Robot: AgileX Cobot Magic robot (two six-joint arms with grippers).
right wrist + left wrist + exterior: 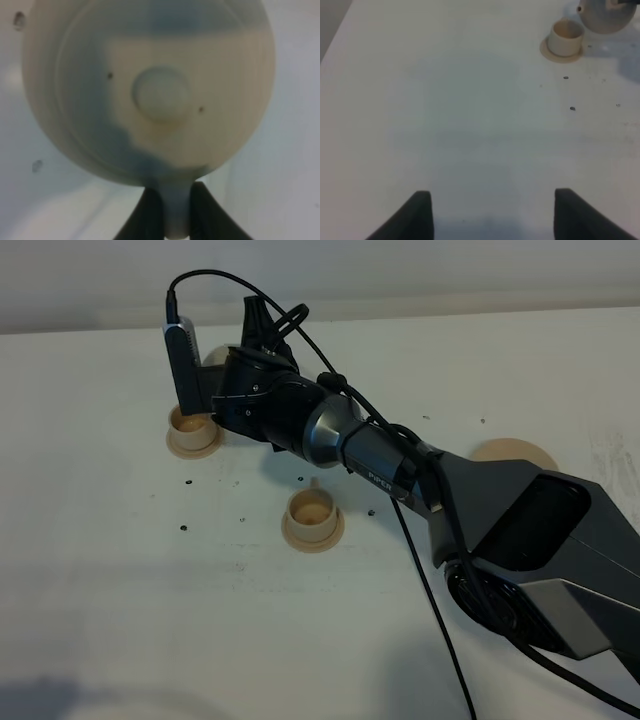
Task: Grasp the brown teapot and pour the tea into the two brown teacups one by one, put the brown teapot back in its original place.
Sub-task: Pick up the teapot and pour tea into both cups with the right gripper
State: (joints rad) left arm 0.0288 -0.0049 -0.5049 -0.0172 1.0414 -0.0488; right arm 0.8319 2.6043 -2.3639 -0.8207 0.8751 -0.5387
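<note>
The brown teapot (150,90) fills the right wrist view from above, lid knob in the middle. My right gripper (176,205) is shut on its loop handle. From the high camera only a pale sliver of the teapot (214,359) shows behind the wrist, just beyond the far-left teacup (192,427). The second teacup (312,511) stands on its saucer nearer the middle. The left wrist view has the far-left teacup (565,36) with the teapot (606,15) beside it, spout toward the cup. My left gripper (492,215) is open over bare table. The original place saucer (515,452) lies partly behind the right arm.
The right arm (400,465) stretches from the lower right across the white table (120,570) to the upper left, with its cable trailing down. Small dark specks dot the table near the cups.
</note>
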